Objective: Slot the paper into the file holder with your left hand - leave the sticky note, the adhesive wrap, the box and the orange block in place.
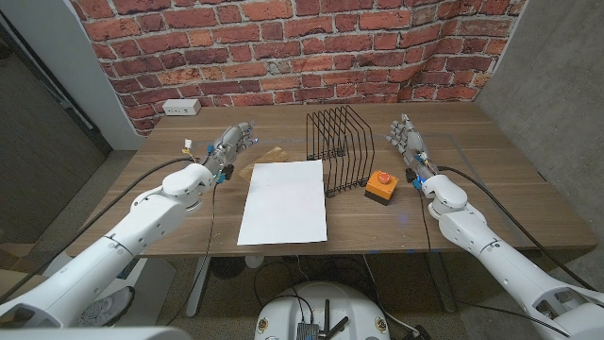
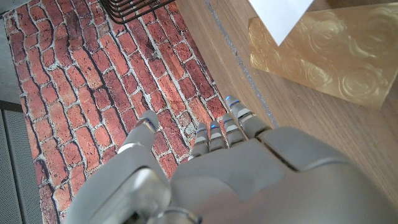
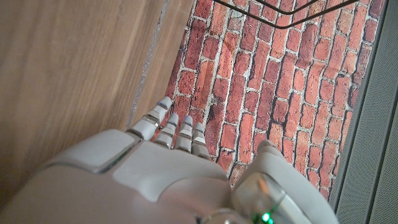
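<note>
My left hand (image 1: 231, 144) & right hand (image 1: 408, 142) both spread, holding nothing, w/ paper (image 1: 283, 200) lying on table (image 1: 491, 179) touching holder (image 1: 341, 148), orange block (image 1: 379, 186) beside it.

Lab: robot table (image 1: 491, 189), brick backdrop (image 1: 283, 47)

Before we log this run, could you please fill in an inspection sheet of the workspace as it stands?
Surface: wooden table, level, dry.
Job's things: paper flat on the table at its front edge; black wire file holder upright just right of it.
Clutter: orange block with red button beside the holder; gold patterned sheet under the paper's far left corner.
Hands: left hand and right hand both open, holding nothing.
Cables: black cables along both forearms.
Surroundings: brick wall; white power strip at the table's back left.
</note>
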